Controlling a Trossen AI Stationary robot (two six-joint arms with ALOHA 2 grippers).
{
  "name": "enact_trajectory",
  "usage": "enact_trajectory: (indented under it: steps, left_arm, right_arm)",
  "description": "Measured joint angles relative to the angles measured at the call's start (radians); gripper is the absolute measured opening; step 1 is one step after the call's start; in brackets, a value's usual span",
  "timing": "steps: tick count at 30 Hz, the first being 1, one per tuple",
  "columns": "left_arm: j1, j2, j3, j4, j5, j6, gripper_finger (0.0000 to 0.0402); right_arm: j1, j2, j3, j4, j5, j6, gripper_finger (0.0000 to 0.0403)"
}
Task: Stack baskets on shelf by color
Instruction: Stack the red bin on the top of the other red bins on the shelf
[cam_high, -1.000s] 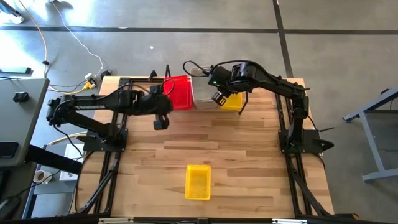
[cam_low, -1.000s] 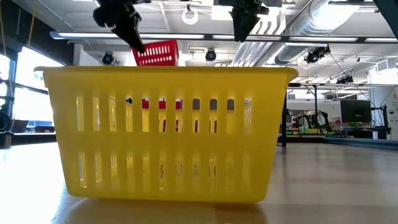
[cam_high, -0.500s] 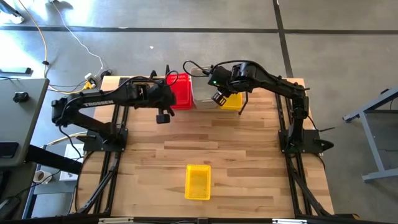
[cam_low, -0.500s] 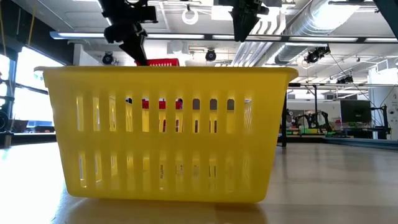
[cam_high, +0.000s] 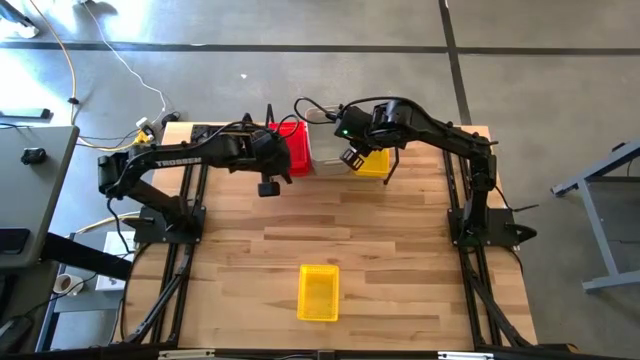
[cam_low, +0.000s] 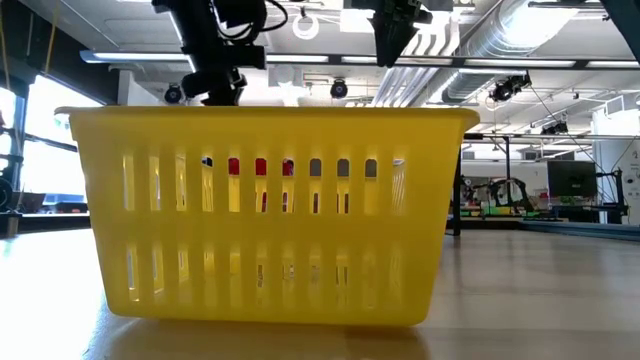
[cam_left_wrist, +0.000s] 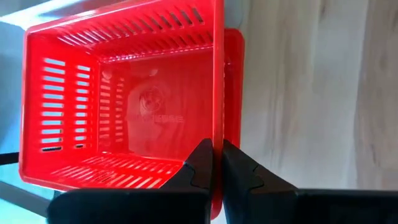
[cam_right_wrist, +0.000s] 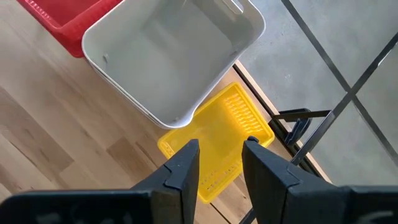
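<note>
From above, the left claw (cam_high: 281, 160) holds a red mesh-sided plastic basket (cam_high: 296, 148) at the far edge of the wooden worktop (cam_high: 380, 240), beside a translucent grey basket (cam_high: 328, 160); a loose yellow mesh basket (cam_high: 319, 292) waits near the front.

At table level, that yellow basket (cam_low: 265, 215) hides most of the scene.

The left wrist view shows the claw clamped on the red basket's (cam_left_wrist: 124, 99) wall, apparently nesting it into another red one.

The right claw (cam_right_wrist: 217, 165) hovers, fingers apart, over a far yellow basket (cam_right_wrist: 221, 143).
</note>
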Motion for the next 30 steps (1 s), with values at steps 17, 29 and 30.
enact_trajectory:
  steps: [17,29,30]
  left_arm:
    - [0.078,0.069,0.0,0.007,0.031,0.096,0.0006]
    - [0.093,0.069,0.0,0.045,0.041,0.144,0.0026]
    - [0.093,0.069,0.0,0.044,0.041,0.146,0.0031]
  right_arm:
    - [0.0,0.0,0.0,0.0,-0.01,-0.004,0.0108]
    - [0.0,0.0,0.0,0.0,-0.01,0.0,0.0108]
    - [0.0,0.0,0.0,0.0,-0.01,0.002,0.0108]
